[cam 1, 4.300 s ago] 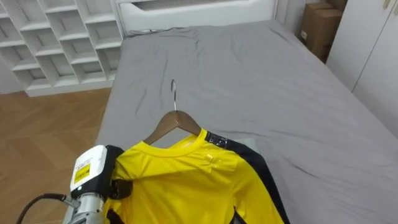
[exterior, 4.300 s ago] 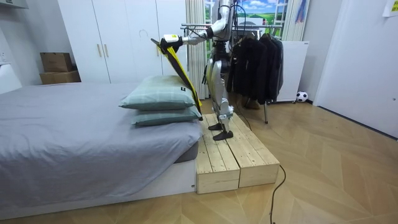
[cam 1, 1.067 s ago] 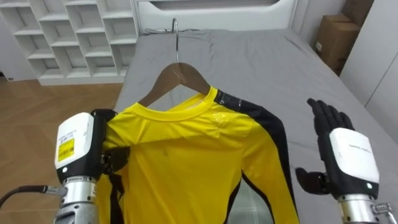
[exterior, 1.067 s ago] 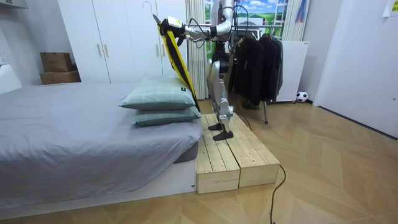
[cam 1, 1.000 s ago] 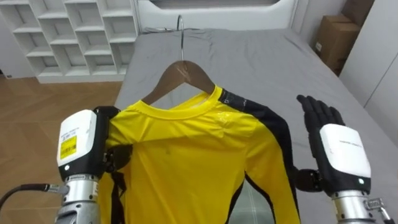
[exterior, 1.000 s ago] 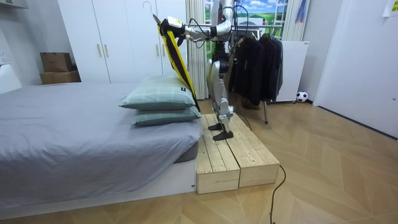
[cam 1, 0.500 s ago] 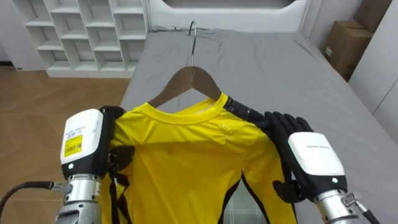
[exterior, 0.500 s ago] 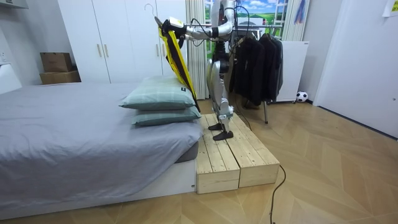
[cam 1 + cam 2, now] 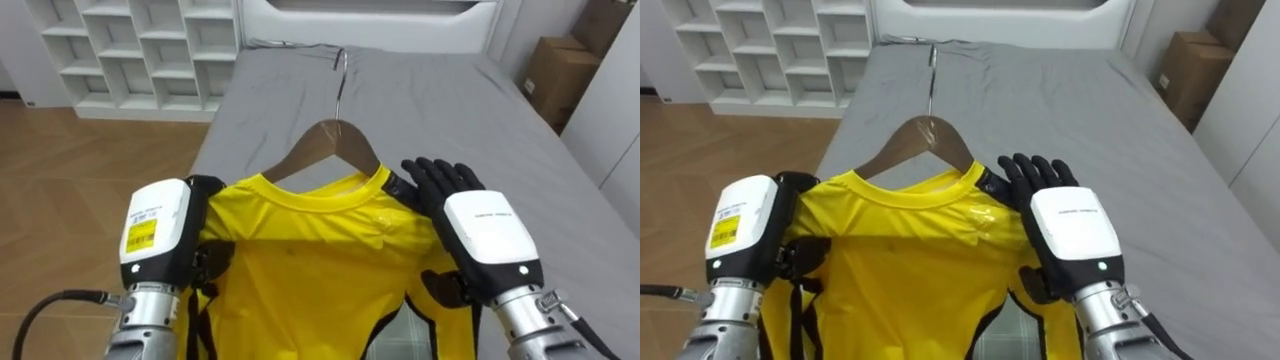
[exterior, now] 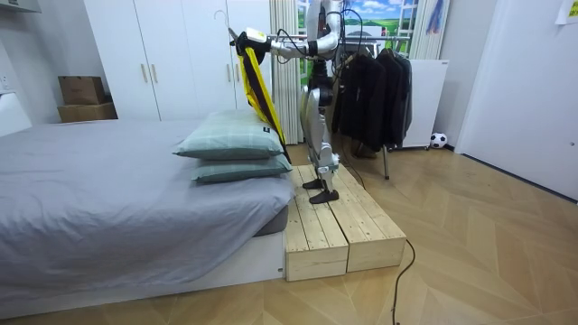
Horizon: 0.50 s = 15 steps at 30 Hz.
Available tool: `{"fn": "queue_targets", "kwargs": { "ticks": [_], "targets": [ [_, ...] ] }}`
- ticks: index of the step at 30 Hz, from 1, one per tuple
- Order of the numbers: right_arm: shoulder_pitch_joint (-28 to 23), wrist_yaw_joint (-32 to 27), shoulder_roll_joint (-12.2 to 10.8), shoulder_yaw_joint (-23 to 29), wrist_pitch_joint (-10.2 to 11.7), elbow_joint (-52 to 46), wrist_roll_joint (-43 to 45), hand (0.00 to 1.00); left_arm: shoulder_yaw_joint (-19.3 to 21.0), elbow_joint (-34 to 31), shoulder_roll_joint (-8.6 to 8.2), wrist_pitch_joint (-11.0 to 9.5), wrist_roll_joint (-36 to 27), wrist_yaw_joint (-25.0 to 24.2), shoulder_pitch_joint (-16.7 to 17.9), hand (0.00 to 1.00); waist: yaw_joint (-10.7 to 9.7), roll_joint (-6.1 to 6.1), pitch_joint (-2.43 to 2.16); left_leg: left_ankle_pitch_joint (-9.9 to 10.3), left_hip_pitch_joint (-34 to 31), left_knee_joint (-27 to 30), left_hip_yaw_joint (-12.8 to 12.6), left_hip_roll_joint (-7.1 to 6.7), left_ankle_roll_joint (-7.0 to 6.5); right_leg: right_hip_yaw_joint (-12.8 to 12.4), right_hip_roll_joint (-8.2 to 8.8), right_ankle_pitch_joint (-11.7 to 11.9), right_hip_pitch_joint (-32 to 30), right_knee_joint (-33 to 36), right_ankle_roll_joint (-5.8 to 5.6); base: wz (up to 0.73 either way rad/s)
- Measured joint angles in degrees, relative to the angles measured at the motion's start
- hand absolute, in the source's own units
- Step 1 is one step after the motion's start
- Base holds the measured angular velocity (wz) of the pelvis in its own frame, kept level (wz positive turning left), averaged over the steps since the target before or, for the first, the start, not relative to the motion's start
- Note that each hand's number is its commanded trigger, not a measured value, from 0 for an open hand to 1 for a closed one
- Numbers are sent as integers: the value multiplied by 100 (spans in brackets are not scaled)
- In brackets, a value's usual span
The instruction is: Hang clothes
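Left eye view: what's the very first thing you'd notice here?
The bright yellow shirt on a wooden hanger, held up in the middle over the grey bed. The left hand grips one shoulder of it, and the right hand lies with straight fingers against the other shoulder.

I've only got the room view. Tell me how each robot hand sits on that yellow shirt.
Observer: The left robot hand is curled round the yellow shirt at the shoulder on the robot's left.
Operator: Now the right one.
Observer: The right robot hand lies with straight fingers on the shirt's other shoulder, not gripping.
Operator: Check the hanger.
Observer: The wooden hanger sits inside the collar, and its metal hook points up above the bed, caught on nothing.
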State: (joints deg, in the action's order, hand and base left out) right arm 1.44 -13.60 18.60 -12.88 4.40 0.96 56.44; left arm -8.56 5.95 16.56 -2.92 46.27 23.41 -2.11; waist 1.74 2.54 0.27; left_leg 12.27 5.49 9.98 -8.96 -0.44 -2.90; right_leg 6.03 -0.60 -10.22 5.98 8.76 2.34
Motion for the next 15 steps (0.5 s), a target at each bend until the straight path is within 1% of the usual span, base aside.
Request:
{"fn": "queue_targets", "kwargs": {
  "ticks": [4,7,15],
  "targets": [
    [41,-1,6,0,14,0,-38,0,-69,0,-4,-16,196,0,1,100,35,2,0,0,0,0,0,1,0,-13,-4,0,0,2,0,0],
    [50,-2,5,1,75,9,-51,0,-71,-7,-7,-18,401,0,1,100,39,3,1,0,-3,-1,-1,1,0,-12,-4,0,-1,1,0,0],
    [55,-9,2,2,75,31,-183,0,-84,-216,-4,-14,784,20,1,100,35,3,4,0,-18,-1,19,-2,0,28,0,0,1,-10,0,0]
  ]
}}
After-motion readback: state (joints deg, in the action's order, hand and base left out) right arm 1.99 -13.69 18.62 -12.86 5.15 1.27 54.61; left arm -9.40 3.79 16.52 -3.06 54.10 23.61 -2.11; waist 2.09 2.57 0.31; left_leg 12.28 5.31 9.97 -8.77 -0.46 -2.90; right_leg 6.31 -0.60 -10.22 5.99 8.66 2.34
